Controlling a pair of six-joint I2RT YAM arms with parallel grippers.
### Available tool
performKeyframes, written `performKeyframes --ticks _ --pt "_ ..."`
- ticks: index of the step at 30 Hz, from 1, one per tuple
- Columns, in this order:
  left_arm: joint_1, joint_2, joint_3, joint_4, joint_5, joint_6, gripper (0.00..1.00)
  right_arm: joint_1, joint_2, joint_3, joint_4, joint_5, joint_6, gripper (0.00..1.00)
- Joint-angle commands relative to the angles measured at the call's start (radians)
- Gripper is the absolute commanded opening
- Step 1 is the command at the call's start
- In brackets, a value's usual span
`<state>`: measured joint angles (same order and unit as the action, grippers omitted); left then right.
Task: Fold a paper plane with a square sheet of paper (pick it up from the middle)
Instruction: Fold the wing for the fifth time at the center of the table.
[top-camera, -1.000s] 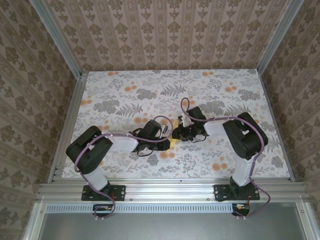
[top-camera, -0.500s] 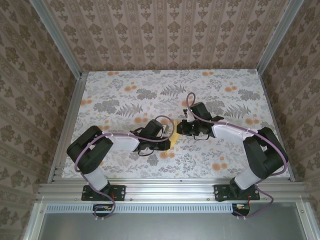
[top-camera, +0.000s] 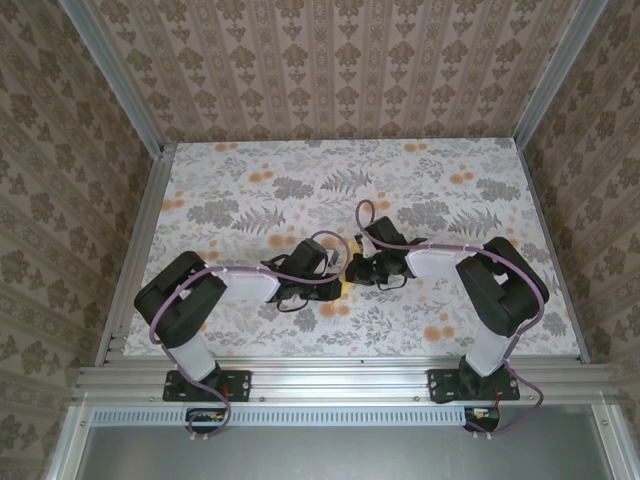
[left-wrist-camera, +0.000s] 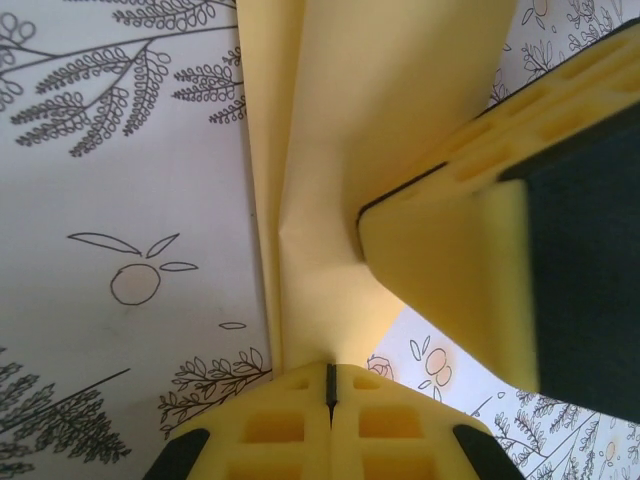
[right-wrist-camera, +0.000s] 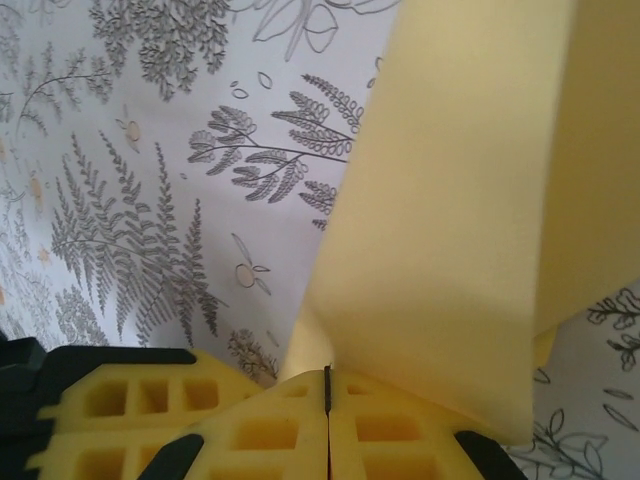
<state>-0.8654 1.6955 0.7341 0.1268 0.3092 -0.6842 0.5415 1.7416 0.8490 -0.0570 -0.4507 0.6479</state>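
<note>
The square sheet of paper (left-wrist-camera: 390, 110) is pale yellow and folded into a long layered strip with a crease down it. My left gripper (left-wrist-camera: 328, 372) is shut on its near end, and the strip runs up and away over the floral table. My right gripper (right-wrist-camera: 327, 376) is shut on the same paper (right-wrist-camera: 470, 210), which rises to the upper right. One of the right gripper's fingers (left-wrist-camera: 450, 270) presses against the strip in the left wrist view. From above, both grippers meet at mid-table, left (top-camera: 335, 288) and right (top-camera: 353, 272), with a sliver of paper (top-camera: 346, 287) between them.
The table (top-camera: 250, 190) has a white cloth printed with grey ferns and small orange flowers. Aluminium rails (top-camera: 140, 240) and patterned walls close it in on three sides. Purple cables loop over both arms.
The right arm's elbow swung out to the right and came back. Its gripper shifted slightly by the paper and finished shutting. The left arm stayed still.
</note>
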Motion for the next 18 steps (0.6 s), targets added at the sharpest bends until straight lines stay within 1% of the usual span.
performKeyframes --ticks 1,8,12,18 --pt "-0.01 0.038 -0.013 -0.114 -0.041 0.014 0.04 -0.007 0.025 -0.004 0.04 -0.025 0.017 0.07" --pt "-0.008 0.024 -0.011 -0.116 -0.038 0.01 0.04 -0.043 0.061 -0.024 0.032 -0.034 -0.011 0.07" --pt "-0.007 0.008 -0.008 -0.114 -0.028 0.006 0.05 -0.066 0.078 -0.018 -0.005 -0.037 -0.041 0.07" --pt "-0.004 -0.023 -0.006 -0.12 -0.002 0.022 0.05 -0.072 0.088 0.014 -0.057 0.0 -0.064 0.07"
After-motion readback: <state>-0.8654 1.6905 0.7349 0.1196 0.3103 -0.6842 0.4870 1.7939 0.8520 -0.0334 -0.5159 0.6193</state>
